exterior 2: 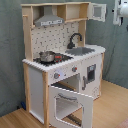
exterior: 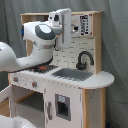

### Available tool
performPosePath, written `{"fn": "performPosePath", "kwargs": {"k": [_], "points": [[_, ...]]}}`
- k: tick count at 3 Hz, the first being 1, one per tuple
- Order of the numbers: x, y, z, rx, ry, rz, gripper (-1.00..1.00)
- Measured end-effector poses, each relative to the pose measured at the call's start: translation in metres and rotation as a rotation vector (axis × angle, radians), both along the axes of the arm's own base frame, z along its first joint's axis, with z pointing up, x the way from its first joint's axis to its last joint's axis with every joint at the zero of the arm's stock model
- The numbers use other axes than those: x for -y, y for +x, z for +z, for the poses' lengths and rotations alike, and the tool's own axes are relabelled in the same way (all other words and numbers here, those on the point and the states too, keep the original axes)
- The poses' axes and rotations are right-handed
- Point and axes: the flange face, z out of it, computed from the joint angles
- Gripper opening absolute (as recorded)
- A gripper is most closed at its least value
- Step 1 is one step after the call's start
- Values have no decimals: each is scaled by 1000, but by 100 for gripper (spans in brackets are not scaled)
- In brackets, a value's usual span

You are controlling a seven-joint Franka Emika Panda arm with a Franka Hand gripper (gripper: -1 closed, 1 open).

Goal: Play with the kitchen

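Observation:
The kitchen is a tall white and light-wood toy with a pegboard back, grey hood, black faucet, grey sink and red-ringed stove. A small metal pot sits on the stove. The oven door stands open sideways. My gripper is held high beside the open upper cabinet door, touching nothing that I can see. In the second exterior view only a part of the arm shows at the upper right edge.
My bulky white arm covers the kitchen's left half in the first exterior view. Red knobs sit under the counter. An upper cabinet door stands open. A grey curtain hangs behind, above a wooden floor.

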Motion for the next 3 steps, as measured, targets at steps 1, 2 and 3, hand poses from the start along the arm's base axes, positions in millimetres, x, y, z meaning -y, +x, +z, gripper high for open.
{"fn": "performPosePath", "kwargs": {"k": [1,2,3], "points": [[-19,21,7,-12,-17,36,-100],[-45,43,7,-33,-36,82,-100],[-86,60,-6,-62,-61,148,-100]]}}
